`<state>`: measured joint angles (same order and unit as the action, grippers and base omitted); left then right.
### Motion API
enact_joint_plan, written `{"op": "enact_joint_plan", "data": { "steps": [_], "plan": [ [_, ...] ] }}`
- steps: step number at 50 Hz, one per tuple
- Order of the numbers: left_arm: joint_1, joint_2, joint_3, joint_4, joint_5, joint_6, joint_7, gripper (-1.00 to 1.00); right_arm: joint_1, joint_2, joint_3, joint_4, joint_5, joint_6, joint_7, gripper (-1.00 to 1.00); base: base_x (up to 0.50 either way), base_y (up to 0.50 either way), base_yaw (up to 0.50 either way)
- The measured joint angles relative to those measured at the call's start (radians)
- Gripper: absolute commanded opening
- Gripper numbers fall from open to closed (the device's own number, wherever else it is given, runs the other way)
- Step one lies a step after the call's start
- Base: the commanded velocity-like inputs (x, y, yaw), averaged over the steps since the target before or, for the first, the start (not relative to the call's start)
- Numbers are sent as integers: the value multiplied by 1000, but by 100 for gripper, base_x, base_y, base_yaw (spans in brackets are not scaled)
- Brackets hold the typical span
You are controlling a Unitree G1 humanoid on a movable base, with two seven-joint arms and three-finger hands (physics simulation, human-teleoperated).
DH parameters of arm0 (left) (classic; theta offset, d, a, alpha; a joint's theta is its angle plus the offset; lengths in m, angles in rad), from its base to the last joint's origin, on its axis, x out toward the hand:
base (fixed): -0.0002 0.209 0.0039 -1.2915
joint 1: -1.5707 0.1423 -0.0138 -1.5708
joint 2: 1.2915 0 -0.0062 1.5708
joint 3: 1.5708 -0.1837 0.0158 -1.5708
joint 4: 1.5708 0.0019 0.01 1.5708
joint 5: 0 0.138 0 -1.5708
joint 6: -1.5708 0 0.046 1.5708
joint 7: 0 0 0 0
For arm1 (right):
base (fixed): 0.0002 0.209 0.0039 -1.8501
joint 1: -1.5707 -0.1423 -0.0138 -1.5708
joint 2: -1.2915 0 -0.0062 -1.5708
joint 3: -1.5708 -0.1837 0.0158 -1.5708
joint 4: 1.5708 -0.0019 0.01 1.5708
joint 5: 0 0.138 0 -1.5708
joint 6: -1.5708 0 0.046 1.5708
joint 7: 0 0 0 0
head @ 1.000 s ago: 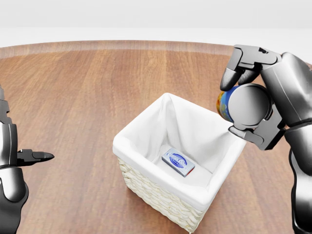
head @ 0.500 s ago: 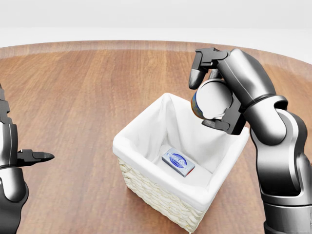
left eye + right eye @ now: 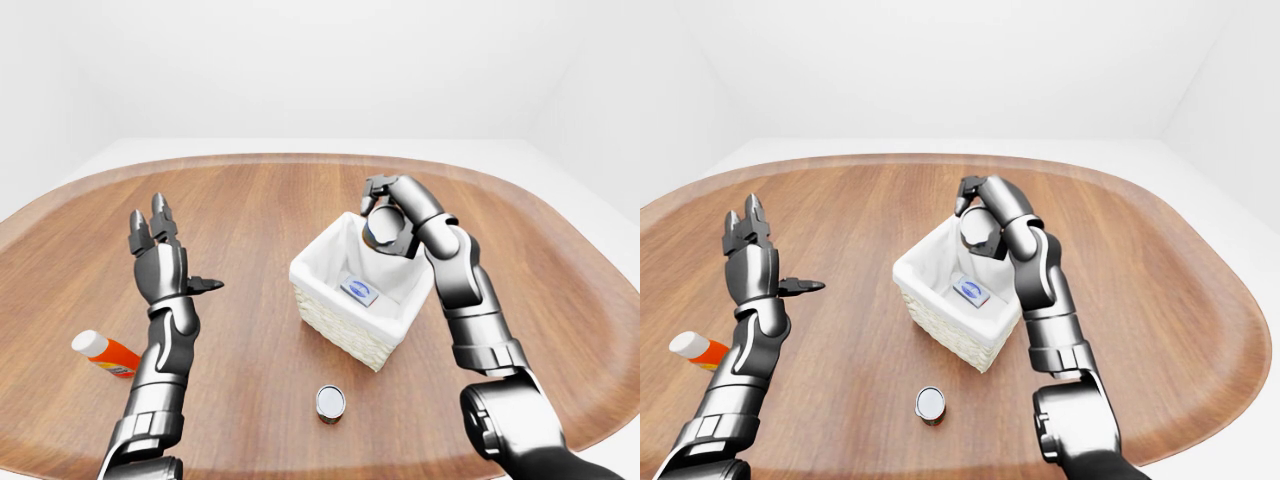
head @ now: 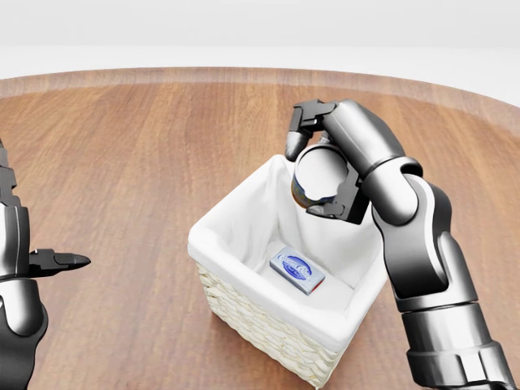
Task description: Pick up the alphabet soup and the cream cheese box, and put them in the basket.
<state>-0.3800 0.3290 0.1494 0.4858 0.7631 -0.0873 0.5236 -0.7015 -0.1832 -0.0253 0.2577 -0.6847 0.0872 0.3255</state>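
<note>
Right hand, now moved left over basket, fingers closed around alphabet soup; cream cheese box already inside. Left hand open, idle.

white-lined pale wicker basket, blue-and-white cream cheese box, brown woodgrain bench, orange bottle with white cap.
</note>
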Motion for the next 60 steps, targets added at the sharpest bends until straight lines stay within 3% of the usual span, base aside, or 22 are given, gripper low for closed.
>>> {"op": "enact_joint_plan", "data": {
  "steps": [30,45,47,48,49,50,60],
  "plan": [
    [0,0,0,-1,0,0,0,100,-71,24,26,268,-4,0,-23,-100,0,0,0],
    [-4,1,-1,11,0,0,0,100,-65,19,27,302,1,0,-24,-100,0,0,0],
    [-4,1,-1,11,0,0,0,100,-64,19,27,302,3,0,-24,-87,0,0,0],
    [-4,1,-1,10,-1,0,0,100,-63,20,27,299,6,0,-24,-69,0,0,0],
    [-4,1,-1,11,-1,0,0,100,-61,20,27,295,8,0,-23,57,0,0,0],
    [-5,1,-1,12,-1,0,0,100,-59,20,27,288,10,0,-21,100,0,0,0],
    [-1,1,1,3,-2,0,0,100,-37,23,24,202,15,0,-3,100,0,0,0]
  ]
}}
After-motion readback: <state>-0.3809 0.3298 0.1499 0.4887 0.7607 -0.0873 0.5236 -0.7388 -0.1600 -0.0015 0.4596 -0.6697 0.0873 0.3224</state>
